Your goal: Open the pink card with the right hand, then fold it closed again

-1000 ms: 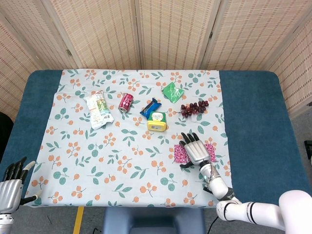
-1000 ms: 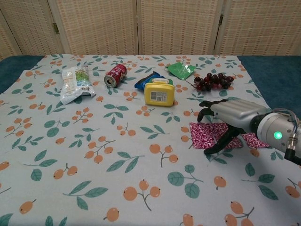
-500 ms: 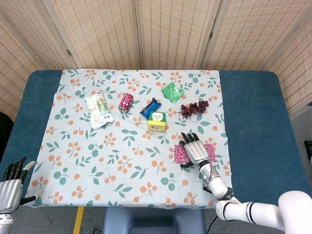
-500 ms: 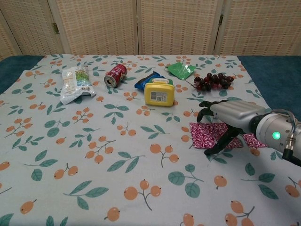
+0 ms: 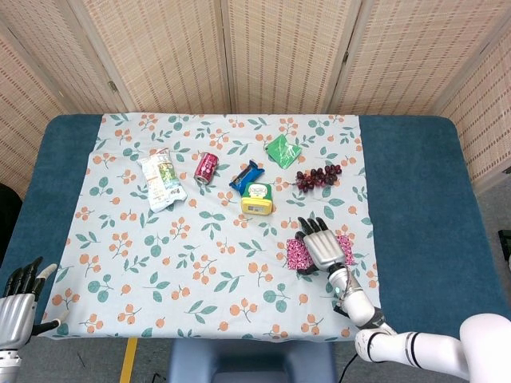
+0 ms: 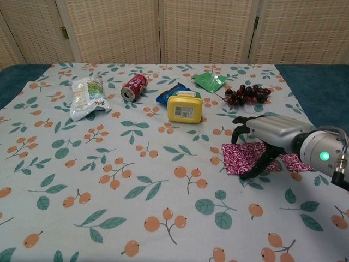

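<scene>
Right hand [image 6: 268, 143], metallic grey shell with black fingers [image 6: 238, 121] spread and curved, arches over the pink card [image 6: 240, 158], fingertips on it, nothing gripped. Card is flat, rectangular, swirl-patterned, lying on the floral tablecloth [image 6: 109, 185] near the right edge. Left hand [image 5: 17, 297] off-table, fingers apart, holding nothing.

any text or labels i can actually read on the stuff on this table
None can be read.
White snack bag: print too small to read.
Red can: markings blurred.
Yellow box: pale label, text blurred.
Blue wrapper and green packet: no legible print.
Pink card under the right hand: pattern only.
</scene>
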Action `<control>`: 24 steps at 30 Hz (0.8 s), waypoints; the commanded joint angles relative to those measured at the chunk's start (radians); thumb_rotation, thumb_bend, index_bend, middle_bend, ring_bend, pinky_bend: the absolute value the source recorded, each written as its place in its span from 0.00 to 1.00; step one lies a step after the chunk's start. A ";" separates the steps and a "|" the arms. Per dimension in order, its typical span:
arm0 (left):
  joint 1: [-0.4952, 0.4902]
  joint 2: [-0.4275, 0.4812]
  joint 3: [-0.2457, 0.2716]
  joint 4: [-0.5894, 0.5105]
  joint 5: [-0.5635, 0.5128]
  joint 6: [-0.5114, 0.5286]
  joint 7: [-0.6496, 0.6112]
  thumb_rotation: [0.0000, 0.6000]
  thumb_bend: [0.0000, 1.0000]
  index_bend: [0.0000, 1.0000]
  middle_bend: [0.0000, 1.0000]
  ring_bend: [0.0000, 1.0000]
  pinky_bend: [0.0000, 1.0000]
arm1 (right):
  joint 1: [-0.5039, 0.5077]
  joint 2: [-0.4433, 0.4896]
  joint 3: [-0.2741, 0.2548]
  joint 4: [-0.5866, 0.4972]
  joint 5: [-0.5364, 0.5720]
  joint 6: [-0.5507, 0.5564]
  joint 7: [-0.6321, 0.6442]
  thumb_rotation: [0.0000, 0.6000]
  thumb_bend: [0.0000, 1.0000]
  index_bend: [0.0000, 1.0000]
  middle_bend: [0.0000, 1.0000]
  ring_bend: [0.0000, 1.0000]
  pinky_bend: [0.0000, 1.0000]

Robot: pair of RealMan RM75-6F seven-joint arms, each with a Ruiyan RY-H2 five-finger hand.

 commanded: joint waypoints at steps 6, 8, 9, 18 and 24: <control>0.001 -0.001 0.000 0.004 -0.001 -0.001 -0.003 1.00 0.21 0.17 0.00 0.04 0.00 | -0.005 0.022 0.009 -0.047 -0.036 0.005 0.036 0.90 0.10 0.29 0.05 0.00 0.00; 0.001 -0.002 0.000 0.004 -0.001 -0.002 -0.003 1.00 0.21 0.17 0.00 0.04 0.00 | -0.008 0.032 0.012 -0.065 -0.046 0.009 0.046 0.90 0.10 0.29 0.05 0.00 0.00; 0.000 -0.002 0.000 0.004 -0.001 -0.002 -0.003 1.00 0.21 0.17 0.00 0.04 0.00 | -0.010 0.039 0.014 -0.077 -0.054 0.014 0.054 0.90 0.10 0.29 0.05 0.00 0.00; 0.001 0.002 0.000 0.000 -0.001 0.000 -0.001 1.00 0.21 0.17 0.00 0.04 0.00 | -0.069 0.149 0.000 -0.165 -0.117 0.055 0.152 0.90 0.10 0.29 0.05 0.00 0.00; 0.000 0.002 0.000 -0.012 0.006 0.004 0.008 1.00 0.21 0.17 0.00 0.04 0.00 | -0.120 0.219 -0.031 -0.139 -0.134 0.051 0.229 0.90 0.10 0.29 0.05 0.00 0.00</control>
